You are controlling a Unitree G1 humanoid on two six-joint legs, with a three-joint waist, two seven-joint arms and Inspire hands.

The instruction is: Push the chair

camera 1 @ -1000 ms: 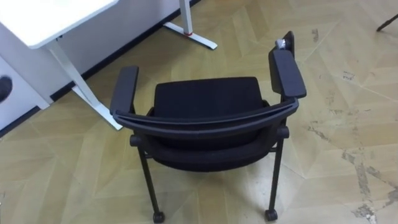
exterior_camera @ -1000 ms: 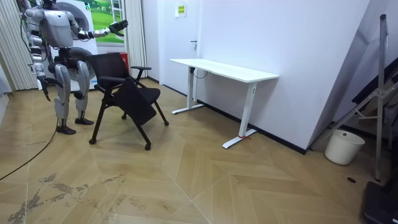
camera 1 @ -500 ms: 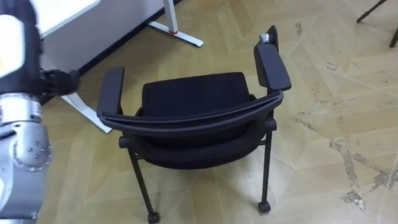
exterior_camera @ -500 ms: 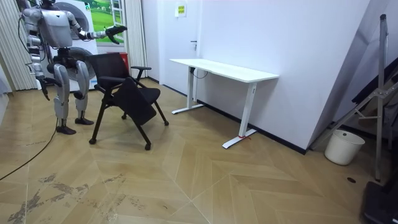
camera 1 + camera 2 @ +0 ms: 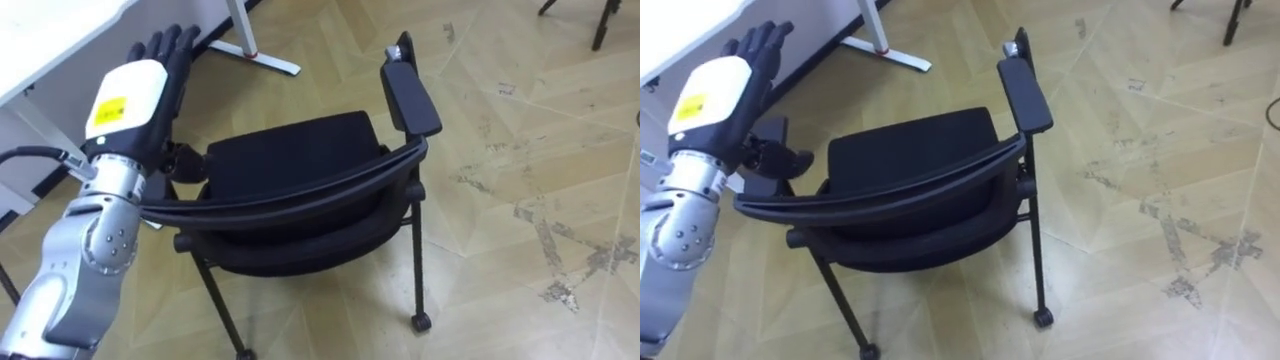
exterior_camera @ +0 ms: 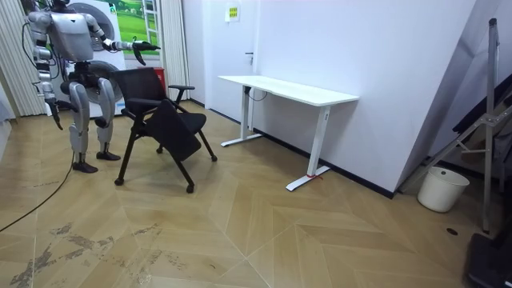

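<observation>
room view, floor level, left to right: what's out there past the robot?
chair → white desk → white bucket

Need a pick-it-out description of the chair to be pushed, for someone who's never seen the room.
Start at the white desk along the wall; off its end, toward the room view's left, the robot stands behind a chair. It is all black, with padded armrests and thin legs on casters, and the robot's left hand is open by its left side.
</observation>
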